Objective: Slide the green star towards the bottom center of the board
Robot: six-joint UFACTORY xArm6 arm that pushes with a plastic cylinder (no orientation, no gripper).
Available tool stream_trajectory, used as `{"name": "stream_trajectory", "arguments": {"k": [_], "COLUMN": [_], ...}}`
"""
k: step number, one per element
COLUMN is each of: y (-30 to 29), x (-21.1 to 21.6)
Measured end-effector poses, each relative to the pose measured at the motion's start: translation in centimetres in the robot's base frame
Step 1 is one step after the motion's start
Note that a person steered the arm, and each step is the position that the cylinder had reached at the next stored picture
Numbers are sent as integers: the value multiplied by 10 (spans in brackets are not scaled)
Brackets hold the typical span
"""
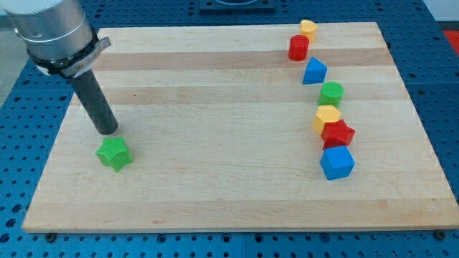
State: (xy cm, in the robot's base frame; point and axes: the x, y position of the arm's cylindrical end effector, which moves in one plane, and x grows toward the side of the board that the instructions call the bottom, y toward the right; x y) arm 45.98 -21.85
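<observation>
The green star (114, 153) lies on the wooden board (215, 143) near the view's left edge, a little below mid-height. My tip (107, 132) rests on the board just above the star, slightly to its left, a small gap apart or barely touching; I cannot tell which. The dark rod rises from the tip toward the view's top left into the grey arm.
A loose column of blocks runs down the view's right side: yellow block (308, 29), red cylinder (298, 48), blue triangular block (314, 71), green cylinder (331, 93), yellow hexagon (327, 117), red star (338, 133), blue cube (337, 163).
</observation>
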Motion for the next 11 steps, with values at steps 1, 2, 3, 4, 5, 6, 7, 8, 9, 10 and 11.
{"name": "stream_trajectory", "arguments": {"k": [1, 2, 3, 4, 5, 6, 7, 8, 9, 10, 11], "y": [0, 1, 1, 3, 16, 19, 23, 45, 46, 46, 46], "x": [6, 37, 41, 56, 85, 88, 90, 96, 96, 108, 121]}}
